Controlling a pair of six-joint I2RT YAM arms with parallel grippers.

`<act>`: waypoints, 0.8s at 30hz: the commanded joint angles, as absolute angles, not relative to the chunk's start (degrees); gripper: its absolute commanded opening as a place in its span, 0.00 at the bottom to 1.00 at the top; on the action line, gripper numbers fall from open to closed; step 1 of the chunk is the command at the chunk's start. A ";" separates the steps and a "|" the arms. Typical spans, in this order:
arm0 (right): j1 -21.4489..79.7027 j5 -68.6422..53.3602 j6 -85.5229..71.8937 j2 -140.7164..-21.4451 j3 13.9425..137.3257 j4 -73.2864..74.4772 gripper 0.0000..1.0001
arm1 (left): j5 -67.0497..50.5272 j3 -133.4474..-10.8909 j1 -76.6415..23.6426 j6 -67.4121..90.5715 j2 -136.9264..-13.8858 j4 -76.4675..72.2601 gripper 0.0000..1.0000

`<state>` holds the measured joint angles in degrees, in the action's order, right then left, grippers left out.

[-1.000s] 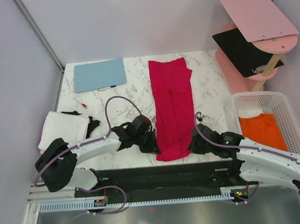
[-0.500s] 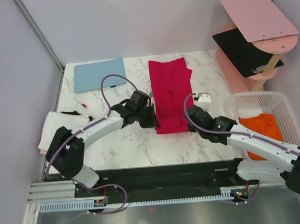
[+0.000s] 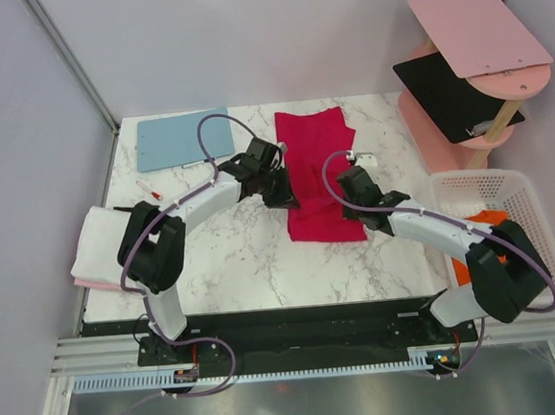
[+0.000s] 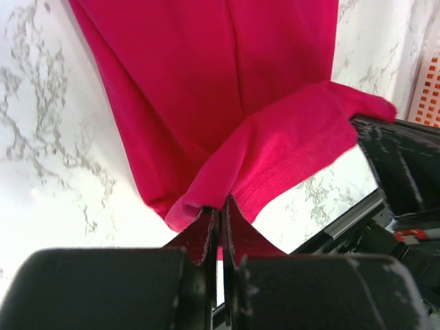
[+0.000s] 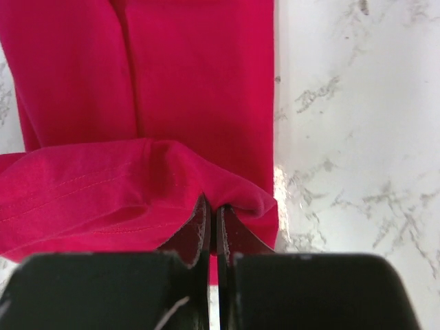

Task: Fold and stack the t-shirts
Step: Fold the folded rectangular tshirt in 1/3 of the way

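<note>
Marbled bench [image 3: 233, 259] is covered near its far edge by the crimson t-shirt [image 3: 313, 142]; its hem, held above the cloth, is pinched at its corners by the left jaws and the right jaws.

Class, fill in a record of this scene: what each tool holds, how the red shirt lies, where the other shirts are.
left tool: shut on the near hem of the red shirt, left corner
right tool: shut on the same hem, right corner
red shirt: near end raised, bent back over the rest
white shirt: folded at the left edge of the table, on a pink shirt
orange shirt: in the basket
</note>
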<state>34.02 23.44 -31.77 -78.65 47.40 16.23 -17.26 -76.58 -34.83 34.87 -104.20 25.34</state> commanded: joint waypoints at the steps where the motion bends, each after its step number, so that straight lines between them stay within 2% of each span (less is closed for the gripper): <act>1: 31.47 18.46 -28.22 -84.97 51.76 9.50 0.03 | -19.78 -83.30 -33.93 31.99 -108.45 27.59 0.02; 4: 29.19 16.97 -27.77 -88.66 53.17 6.86 0.08 | -20.04 -85.77 -32.96 32.08 -110.82 28.56 0.03; 5: 28.22 15.83 -27.95 -89.64 53.78 6.33 0.09 | -20.65 -86.65 -32.70 31.99 -111.44 28.74 0.08; 8: 24.53 13.90 -29.35 -92.28 55.63 3.27 0.16 | -23.63 -91.48 -30.59 31.47 -114.69 29.18 0.40; 9: 22.78 13.54 -29.79 -92.81 55.98 2.29 0.28 | -23.90 -92.71 -29.63 31.12 -116.00 29.35 0.57; 10: 21.98 13.19 -29.97 -93.33 56.25 0.98 0.32 | -24.08 -95.16 -29.01 31.03 -116.71 29.53 0.64; 12: 20.05 11.08 -29.97 -93.60 56.08 -3.94 0.54 | -24.35 -97.89 -27.87 29.72 -117.59 29.53 0.72; 14: 19.16 10.29 -29.88 -93.34 55.37 -7.19 0.67 | -24.43 -98.70 -27.42 28.66 -117.86 29.44 0.76; 15: 18.64 9.24 -29.80 -92.56 55.11 -7.73 0.80 | -24.17 -98.18 -27.16 27.78 -117.60 29.44 0.77; 18: 18.28 8.88 -29.45 -89.93 53.62 -7.74 0.98 | -23.65 -94.24 -26.98 26.81 -115.06 29.10 0.77; 24: 18.11 7.65 -29.88 -84.47 49.84 -1.50 0.97 | -22.94 -78.00 -27.07 28.73 -106.10 24.09 0.75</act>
